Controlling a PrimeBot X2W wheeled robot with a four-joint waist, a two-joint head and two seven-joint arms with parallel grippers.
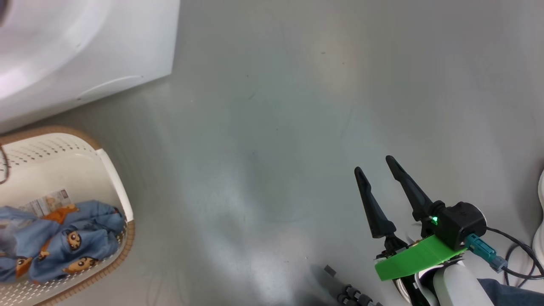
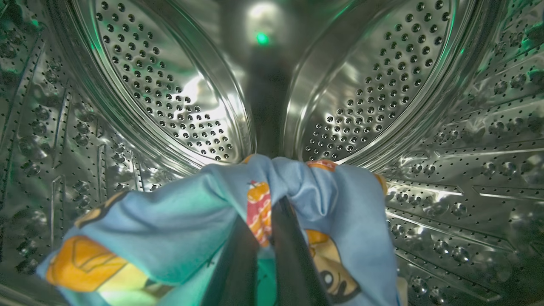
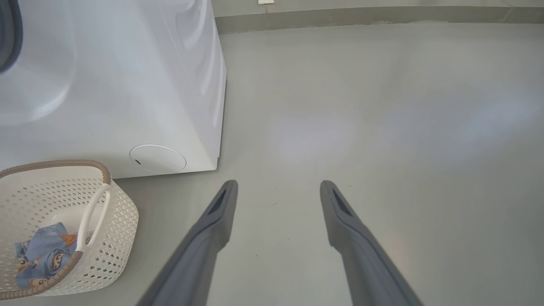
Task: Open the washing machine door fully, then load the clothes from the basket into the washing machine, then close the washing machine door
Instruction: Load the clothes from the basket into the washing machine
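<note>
In the left wrist view my left gripper (image 2: 272,204) is deep inside the washing machine's perforated steel drum (image 2: 170,85), shut on a light blue garment (image 2: 178,229) with orange figures that drapes over both fingers. More of the clothes (image 1: 63,242) lie in the cream basket (image 1: 114,178) at the lower left of the head view, also seen as clothes (image 3: 42,250) in the basket (image 3: 123,212) from the right wrist. The white washing machine (image 1: 85,51) stands behind the basket. My right gripper (image 1: 378,168) hangs open over bare floor, empty. The door is out of view.
Grey floor (image 1: 276,127) spreads to the right of the machine. A round service cap (image 3: 158,158) sits low on the machine's front. Dark cables (image 1: 518,255) trail at the lower right by my right arm, and a baseboard (image 3: 374,15) runs along the far wall.
</note>
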